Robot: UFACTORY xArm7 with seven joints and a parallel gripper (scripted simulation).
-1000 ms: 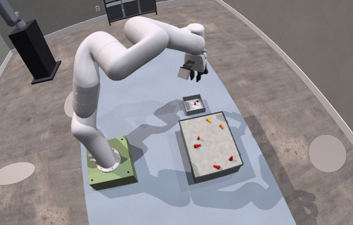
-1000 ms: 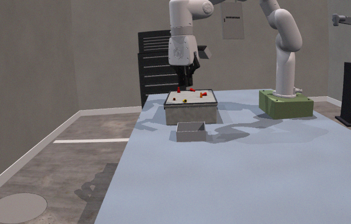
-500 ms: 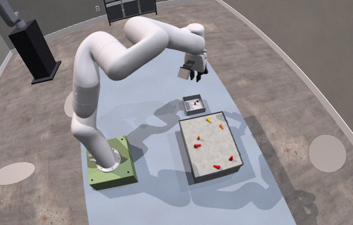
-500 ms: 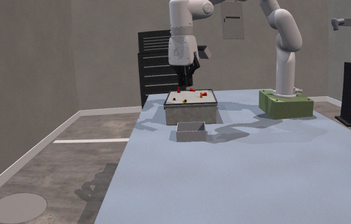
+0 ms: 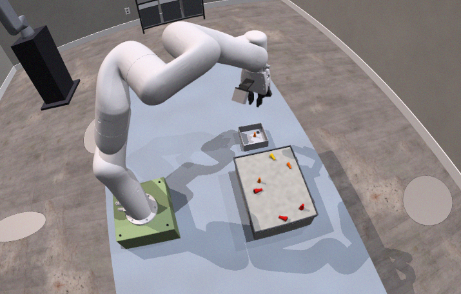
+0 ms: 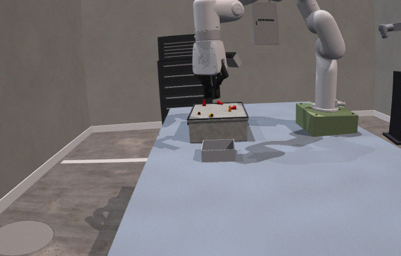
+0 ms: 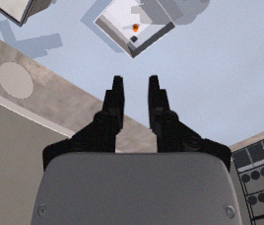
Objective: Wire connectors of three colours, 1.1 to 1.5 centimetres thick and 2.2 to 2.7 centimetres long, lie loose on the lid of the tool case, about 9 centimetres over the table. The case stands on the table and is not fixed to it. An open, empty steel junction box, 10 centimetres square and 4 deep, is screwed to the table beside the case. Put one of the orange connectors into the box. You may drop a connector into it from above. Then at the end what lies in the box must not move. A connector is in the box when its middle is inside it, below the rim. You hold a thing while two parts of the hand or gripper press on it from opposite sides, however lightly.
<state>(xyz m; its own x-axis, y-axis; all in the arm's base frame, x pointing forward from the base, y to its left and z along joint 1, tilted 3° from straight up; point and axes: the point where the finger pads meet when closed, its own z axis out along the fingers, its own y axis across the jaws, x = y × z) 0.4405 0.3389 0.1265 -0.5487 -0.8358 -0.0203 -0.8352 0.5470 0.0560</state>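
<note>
An orange connector (image 5: 255, 134) (image 7: 135, 28) lies inside the open steel junction box (image 5: 255, 147) (image 6: 218, 155) (image 7: 122, 10), on its floor near the middle. My gripper (image 5: 255, 102) (image 6: 212, 92) (image 7: 136, 87) hangs high above the table, off to the far side of the box. Its fingers stand a little apart with nothing between them. Two more orange connectors (image 5: 289, 165) (image 5: 259, 180) lie on the lid of the tool case (image 5: 279, 196) (image 6: 217, 130).
A yellow connector (image 5: 272, 156) and three red ones (image 5: 257, 190) (image 5: 301, 207) (image 5: 282, 218) also lie on the lid. The arm's green base (image 5: 146, 218) stands left of the case. A black shelf unit (image 6: 176, 79) stands behind the table.
</note>
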